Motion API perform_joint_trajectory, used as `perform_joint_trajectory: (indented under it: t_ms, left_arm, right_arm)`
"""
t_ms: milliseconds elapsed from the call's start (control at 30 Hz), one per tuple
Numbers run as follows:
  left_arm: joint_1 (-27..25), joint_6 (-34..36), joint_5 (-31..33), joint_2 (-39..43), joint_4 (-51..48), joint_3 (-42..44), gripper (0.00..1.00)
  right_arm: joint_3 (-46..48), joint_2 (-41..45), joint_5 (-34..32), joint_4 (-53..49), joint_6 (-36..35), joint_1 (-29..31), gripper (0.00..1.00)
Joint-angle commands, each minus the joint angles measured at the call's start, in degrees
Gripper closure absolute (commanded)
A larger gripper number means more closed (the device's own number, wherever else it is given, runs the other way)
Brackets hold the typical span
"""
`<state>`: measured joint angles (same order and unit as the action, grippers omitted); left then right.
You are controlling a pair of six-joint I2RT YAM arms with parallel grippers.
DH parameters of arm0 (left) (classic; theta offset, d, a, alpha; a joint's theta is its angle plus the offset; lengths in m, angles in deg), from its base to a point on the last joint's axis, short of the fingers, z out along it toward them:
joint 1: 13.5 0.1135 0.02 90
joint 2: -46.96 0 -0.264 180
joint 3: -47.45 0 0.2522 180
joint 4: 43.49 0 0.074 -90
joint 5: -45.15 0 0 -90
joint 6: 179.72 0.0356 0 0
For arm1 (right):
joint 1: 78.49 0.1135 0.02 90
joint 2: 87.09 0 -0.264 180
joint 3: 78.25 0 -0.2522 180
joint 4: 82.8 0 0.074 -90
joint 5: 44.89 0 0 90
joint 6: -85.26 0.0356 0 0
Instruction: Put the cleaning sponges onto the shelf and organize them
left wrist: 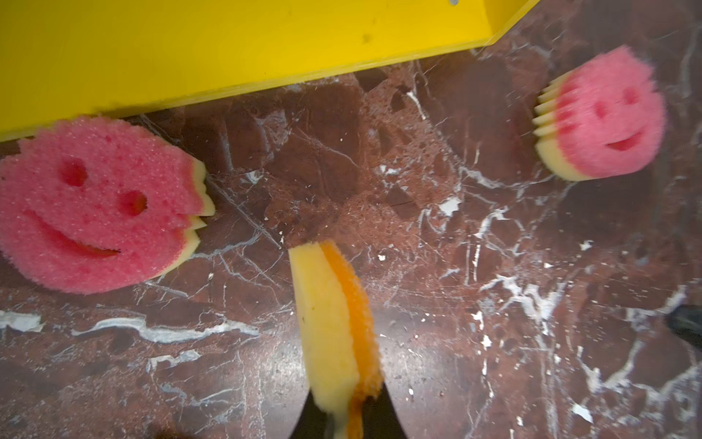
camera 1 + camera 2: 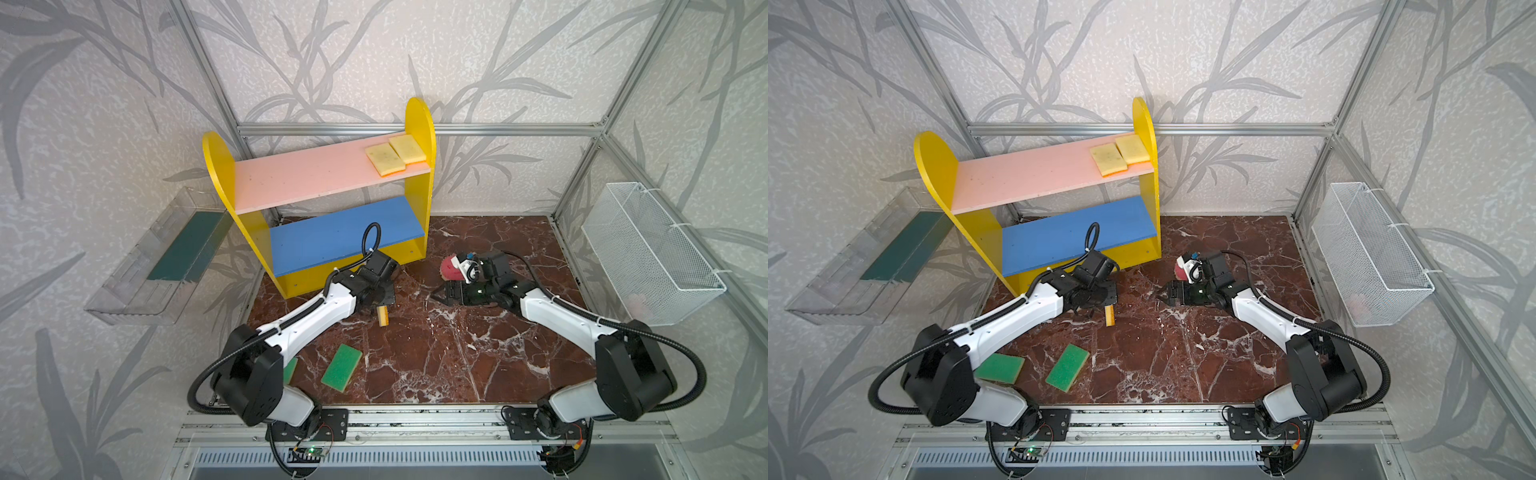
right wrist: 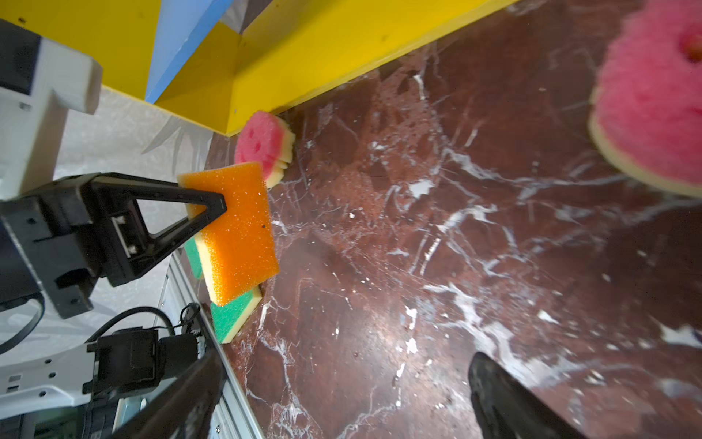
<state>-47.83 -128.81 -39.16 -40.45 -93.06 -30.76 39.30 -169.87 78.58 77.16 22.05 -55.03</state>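
Now my left pincer (image 1: pixel 351 420) clenches the rectangular yellow foam sponge with orange scouring face (image 1: pixel 328 323) edge-on, presumably for shelving; the yellow-sided two-tier shelf (image 2: pixel 420 124) stands just beyond it. My right pincer (image 3: pixel 342 384) gapes empty.

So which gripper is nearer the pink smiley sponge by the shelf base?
Left. The left gripper, shut on an orange-faced sponge, hangs beside the pink smiley sponge; the right gripper, open, is farther across the floor.

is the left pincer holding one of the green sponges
No, the left pincer is shut on a yellow sponge with an orange scouring face.
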Motion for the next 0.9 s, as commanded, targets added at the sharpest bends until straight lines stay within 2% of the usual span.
perform_joint_trajectory:
  t_ms: [0, 100, 167, 300, 400, 467, 600, 867]
  left_arm:
    - [-1.0, 0.8, 0.9, -4.7, -3.9, -4.6, 0.90]
    - [-1.6, 0.7, -0.3, -8.8, -3.1, -6.5, 0.89]
    - [-1.9, 0.6, -1.1, -11.2, -2.6, -7.5, 0.85]
    - [-3.0, 0.3, -3.0, -15.2, -1.4, -9.7, 0.52]
    - [-4.2, -0.1, -3.7, -16.9, -0.5, -11.4, 0.37]
    - [-4.9, -0.2, -3.6, -17.4, 0.0, -12.4, 0.30]
    - [-5.7, -0.5, -4.3, -17.1, 1.6, -13.4, 0.25]
    - [-7.7, -1.6, -5.8, -17.3, 2.6, -15.3, 0.24]
  right_arm:
    - [3.2, 2.9, -1.1, 3.7, 3.8, -3.4, 0.01]
    - [4.9, 3.7, 0.4, 5.4, 5.4, -5.8, 0.01]
    - [4.9, 3.9, 0.1, 5.0, 4.9, -6.1, 0.01]
    - [5.0, 3.0, 0.3, 5.4, 4.9, -6.1, 0.01]
    - [5.5, 2.2, 0.5, 6.5, 5.5, -6.1, 0.01]
    - [5.7, 2.0, 0.5, 6.8, 5.6, -6.1, 0.01]
    - [5.8, 2.4, -0.3, 6.6, 5.3, -6.1, 0.01]
    - [5.8, 3.0, -1.4, 5.9, 4.7, -6.1, 0.01]
